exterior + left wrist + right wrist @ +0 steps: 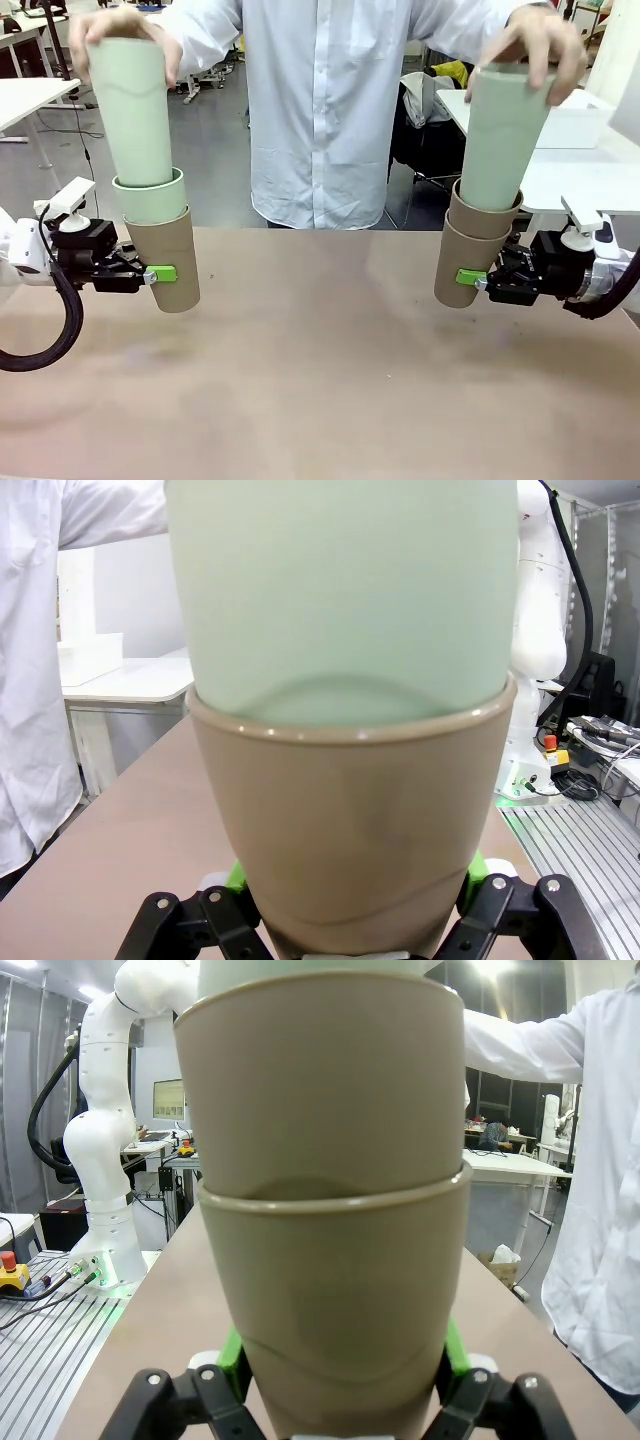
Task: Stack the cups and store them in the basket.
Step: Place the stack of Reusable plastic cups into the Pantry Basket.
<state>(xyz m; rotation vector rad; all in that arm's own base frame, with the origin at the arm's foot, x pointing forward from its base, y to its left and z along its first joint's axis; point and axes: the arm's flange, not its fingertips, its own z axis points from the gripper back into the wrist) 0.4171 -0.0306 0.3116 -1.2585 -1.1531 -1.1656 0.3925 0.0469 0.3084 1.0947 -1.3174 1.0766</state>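
Gripping the left brown cup (168, 262) low on its wall, the left tool (163, 273) is clenched on it, with green pads pressed to either side, above the left part of the tabletop (320, 380). The cup hangs clear of the tabletop, its mouth leaning slightly toward the tabletop's left edge. A lower mint cup (150, 197) sits nested in it with only its rim band showing. An upper mint cup (135, 110) stands partly inside that one, gripped at its top by one hand (120, 35) of the person.

Above the right part of the tabletop, the right tool (465, 278) is clenched on the outer brown cup (460, 272), likewise near its base and clear of the surface. This stack leans toward the tabletop's right edge. An inner brown cup (484, 216) is nested in the outer one. The right mint cup (505, 135) is partly inside it, held from above by the person's other hand (535, 45). The person stands at the tabletop's far edge, between the two stacks.

Beyond the tabletop's far right corner, the white basket (585, 125) rests on a white side tabletop (580, 185).
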